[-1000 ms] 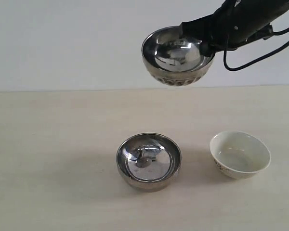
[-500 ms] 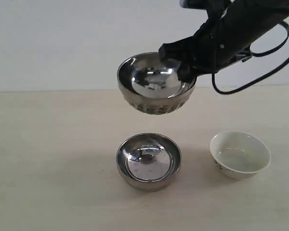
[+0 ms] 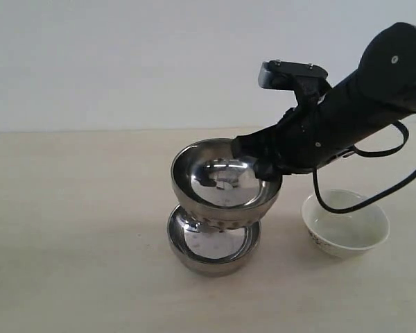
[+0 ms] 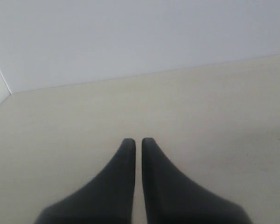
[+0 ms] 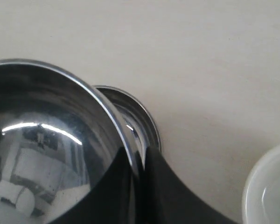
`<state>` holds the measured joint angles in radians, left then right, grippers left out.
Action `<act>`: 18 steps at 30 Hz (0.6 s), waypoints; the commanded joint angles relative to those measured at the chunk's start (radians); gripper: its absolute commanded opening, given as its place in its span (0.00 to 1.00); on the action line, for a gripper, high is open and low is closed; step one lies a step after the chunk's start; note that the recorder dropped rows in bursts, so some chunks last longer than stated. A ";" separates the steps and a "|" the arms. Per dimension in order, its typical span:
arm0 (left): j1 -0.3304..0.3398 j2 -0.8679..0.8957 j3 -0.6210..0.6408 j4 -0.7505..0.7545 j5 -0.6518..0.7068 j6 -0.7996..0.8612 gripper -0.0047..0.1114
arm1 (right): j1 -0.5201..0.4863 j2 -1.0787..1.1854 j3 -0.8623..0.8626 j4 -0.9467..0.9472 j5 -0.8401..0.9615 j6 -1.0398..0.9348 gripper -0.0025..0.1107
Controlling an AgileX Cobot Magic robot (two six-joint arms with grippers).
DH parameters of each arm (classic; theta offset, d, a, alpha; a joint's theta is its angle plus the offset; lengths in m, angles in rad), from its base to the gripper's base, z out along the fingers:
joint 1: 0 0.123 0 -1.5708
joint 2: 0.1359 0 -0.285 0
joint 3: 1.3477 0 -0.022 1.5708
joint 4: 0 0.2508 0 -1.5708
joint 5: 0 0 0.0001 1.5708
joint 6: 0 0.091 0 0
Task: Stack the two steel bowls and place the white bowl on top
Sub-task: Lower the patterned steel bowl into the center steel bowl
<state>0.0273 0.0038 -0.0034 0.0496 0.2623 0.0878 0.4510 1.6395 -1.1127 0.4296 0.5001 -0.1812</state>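
- Exterior view: the fingers point(image 3: 253, 149) of my right gripper point(image 3: 270, 177) are pinched tight on the rim of the ribbed steel bowl point(image 3: 218, 184), one finger inside the rim and one outside.
- That bowl hangs directly over the smooth steel bowl point(image 3: 211, 250), mouth up and a little tilted. Its ribbed base is at the smooth bowl's mouth, and I cannot tell whether metal touches metal.
- The smooth steel bowl stands upright on the pale table point(image 3: 69, 229).
- The white bowl point(image 3: 345, 225) stands upright to the right of the smooth steel bowl, apart from it, with the arm's black cable point(image 3: 402, 182) looping above it.
- Left wrist view: the left gripper point(image 4: 138, 144) has its two dark fingers point(image 4: 123, 172) drawn almost together, with only a thin slit between them and nothing in it. I see only bare table point(image 4: 214, 107) beyond them, with no bowl in this picture.
- Right wrist view: the right gripper point(image 5: 141, 158) has its fingers point(image 5: 163, 186) clamped on the ribbed steel bowl point(image 5: 42, 140) at its rim.
- The rim of the smooth steel bowl point(image 5: 147, 121) peeps out from under the ribbed one as a narrow crescent.
- An edge of the white bowl point(image 5: 270, 191) shows well to the side of the smooth steel bowl.
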 commanded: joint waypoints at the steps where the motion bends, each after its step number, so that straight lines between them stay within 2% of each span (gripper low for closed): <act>1: 0.003 -0.004 0.003 -0.008 -0.008 -0.010 0.07 | 0.000 -0.012 0.019 0.043 -0.026 -0.039 0.02; 7: 0.003 -0.004 0.003 -0.008 -0.008 -0.010 0.07 | 0.003 0.023 0.019 0.136 -0.017 -0.106 0.02; 13: 0.003 -0.004 0.003 -0.008 -0.008 -0.010 0.07 | 0.048 0.094 0.019 0.137 -0.070 -0.125 0.02; 18: 0.003 -0.004 0.003 -0.008 -0.008 -0.010 0.07 | 0.046 0.119 0.019 0.134 -0.080 -0.142 0.02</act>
<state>0.0273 0.0038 -0.0034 0.0496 0.2623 0.0878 0.4988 1.7573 -1.0946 0.5587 0.4415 -0.3022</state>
